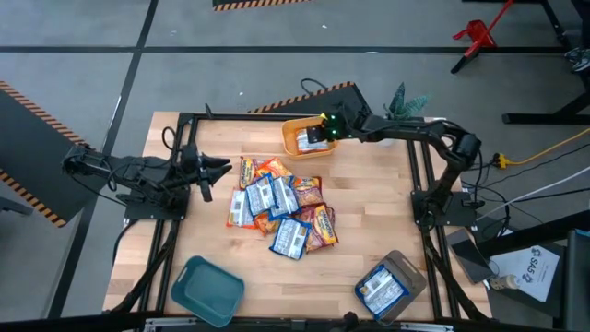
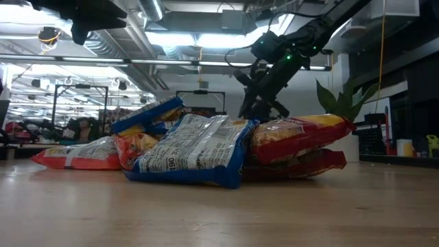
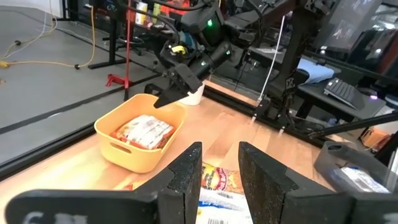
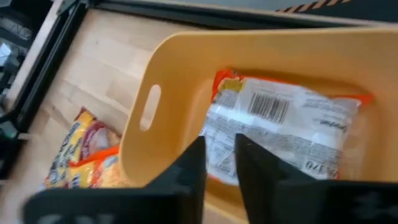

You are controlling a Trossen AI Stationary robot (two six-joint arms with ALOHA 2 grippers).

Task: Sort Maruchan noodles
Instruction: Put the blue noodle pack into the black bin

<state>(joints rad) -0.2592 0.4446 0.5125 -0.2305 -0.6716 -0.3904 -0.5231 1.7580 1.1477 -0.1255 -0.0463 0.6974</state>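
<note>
Several Maruchan noodle packets (image 1: 281, 207), blue-white, orange-yellow and red, lie in a loose overlapping pile on the middle of the wooden table, also in the low view (image 2: 199, 147). One orange-edged packet (image 4: 280, 130) lies flat in the orange-yellow bin (image 1: 290, 138) at the far edge. A blue-white packet (image 1: 381, 288) lies in the grey bin (image 1: 415, 272). My right gripper (image 4: 219, 168) hovers over the orange-yellow bin, slightly open and empty. My left gripper (image 1: 221, 169) waits left of the pile, slightly open and empty, pointing at the pile.
A teal bin (image 1: 189, 272) stands at the near left corner and holds no packet. The grey bin is at the near right. A black metal frame (image 1: 419, 175) runs along the table's edges. A small green plant (image 1: 406, 100) stands behind the far right corner.
</note>
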